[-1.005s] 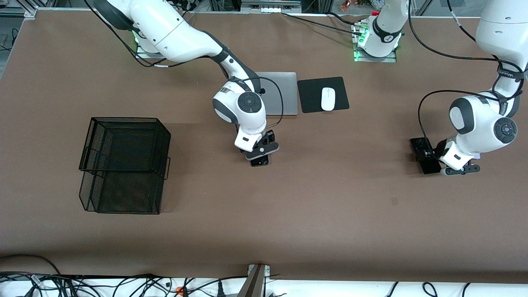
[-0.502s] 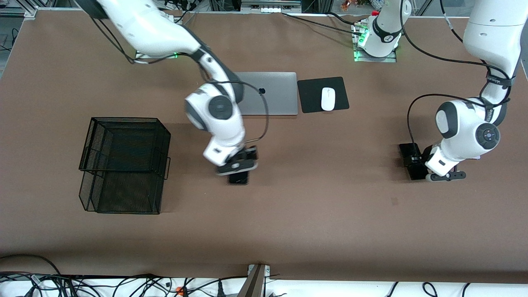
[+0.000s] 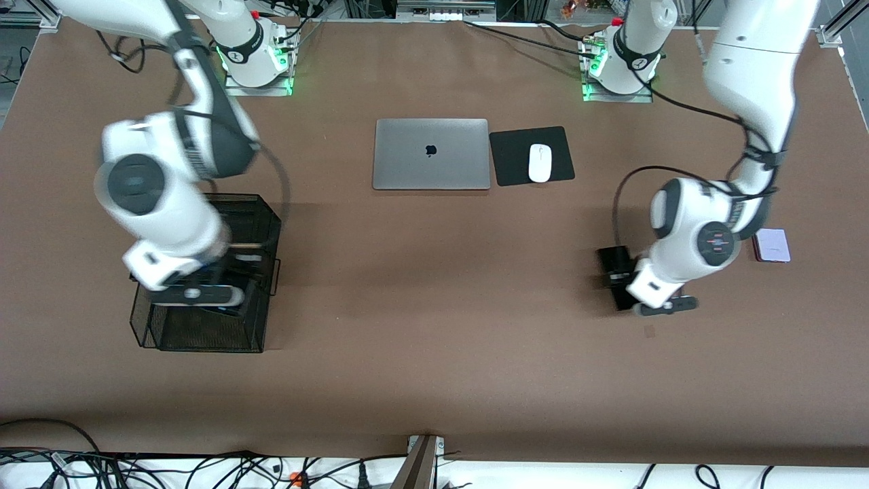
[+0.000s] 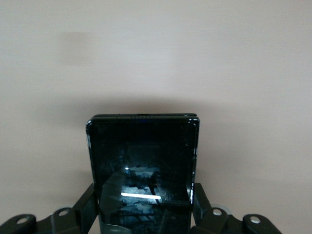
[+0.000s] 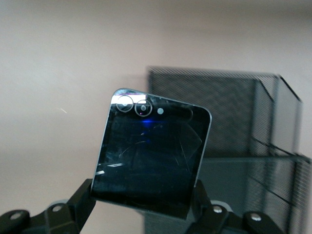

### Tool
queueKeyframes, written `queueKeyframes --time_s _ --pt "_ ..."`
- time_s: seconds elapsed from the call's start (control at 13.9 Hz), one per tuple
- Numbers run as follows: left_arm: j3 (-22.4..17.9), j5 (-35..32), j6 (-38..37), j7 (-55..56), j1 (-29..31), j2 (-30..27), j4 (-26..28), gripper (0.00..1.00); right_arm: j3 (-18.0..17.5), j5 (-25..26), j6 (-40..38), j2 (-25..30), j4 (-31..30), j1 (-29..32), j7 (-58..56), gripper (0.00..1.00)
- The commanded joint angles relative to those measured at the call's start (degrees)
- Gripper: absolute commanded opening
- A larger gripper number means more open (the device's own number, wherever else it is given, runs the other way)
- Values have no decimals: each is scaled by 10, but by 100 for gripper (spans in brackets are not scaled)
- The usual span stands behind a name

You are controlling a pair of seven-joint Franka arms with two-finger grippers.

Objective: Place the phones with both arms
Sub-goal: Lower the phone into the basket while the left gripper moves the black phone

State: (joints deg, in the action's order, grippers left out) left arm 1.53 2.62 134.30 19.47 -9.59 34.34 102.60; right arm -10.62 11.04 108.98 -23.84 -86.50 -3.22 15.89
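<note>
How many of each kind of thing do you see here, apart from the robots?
Phones: 3 (small squarish black phone, long slim black phone, pale lavender-white phone)
Silver laptop: 1
White computer mouse: 1
Black mouse pad: 1
Black wire-mesh basket: 1
Total: 7

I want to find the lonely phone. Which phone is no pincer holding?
The pale phone, lying on the table at the left arm's end. The two black phones are each gripped in a pincer.
</note>
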Motion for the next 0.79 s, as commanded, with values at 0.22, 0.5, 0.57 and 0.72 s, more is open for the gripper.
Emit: queueKeyframes --time_s 0.22,0.5,0.57,0.72 --pt "-11 33 -25 123 -152 91 -150 0 90 -42 134 142 -271 24 -106 0" --pt "-12 48 -26 190 -245 165 -250 0 126 -102 200 133 -327 24 -170 0" --pt "-13 47 -27 212 -259 185 -279 0 127 -105 200 131 -330 25 -170 0" --pt "-14 45 -33 239 -280 214 -313 0 135 -105 200 129 -331 25 -182 3"
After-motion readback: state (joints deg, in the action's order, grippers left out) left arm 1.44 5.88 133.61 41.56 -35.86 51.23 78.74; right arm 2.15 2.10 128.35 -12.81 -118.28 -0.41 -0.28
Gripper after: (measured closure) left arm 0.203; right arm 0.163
